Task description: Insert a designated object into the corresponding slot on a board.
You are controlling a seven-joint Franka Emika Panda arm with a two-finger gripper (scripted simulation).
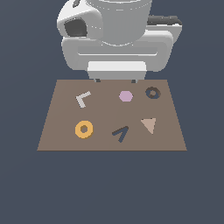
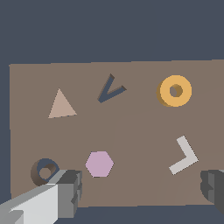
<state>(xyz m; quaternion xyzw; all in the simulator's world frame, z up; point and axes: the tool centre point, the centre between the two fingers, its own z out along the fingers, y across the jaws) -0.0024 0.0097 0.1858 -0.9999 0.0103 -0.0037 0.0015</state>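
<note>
— So where does the orange-yellow ring (image 1: 83,129) lie?

— Flat on the brown board (image 1: 57,140), in the lower left part of the exterior view. It is a small donut shape with a round hole, and the board's brown shows through that hole. In the wrist view its rim shows a little thickness.

— And the slot (image 1: 152,92)?

— A dark charcoal ring-shaped recess at the board's upper right in the exterior view, well apart from the ring. A pink hexagon (image 1: 126,96) sits just beside it, toward the exterior view's left.

— What else is on the board?

— A pale L shape (image 1: 82,99), a dark V mark (image 1: 120,133) and a tan triangle (image 1: 149,125).

— The gripper (image 2: 140,192)?

— Its jaws stand wide apart with nothing between them; in the wrist view one finger (image 2: 65,192) is near the slot and the other sits far across the frame. The arm hangs above the board's far edge.
</note>
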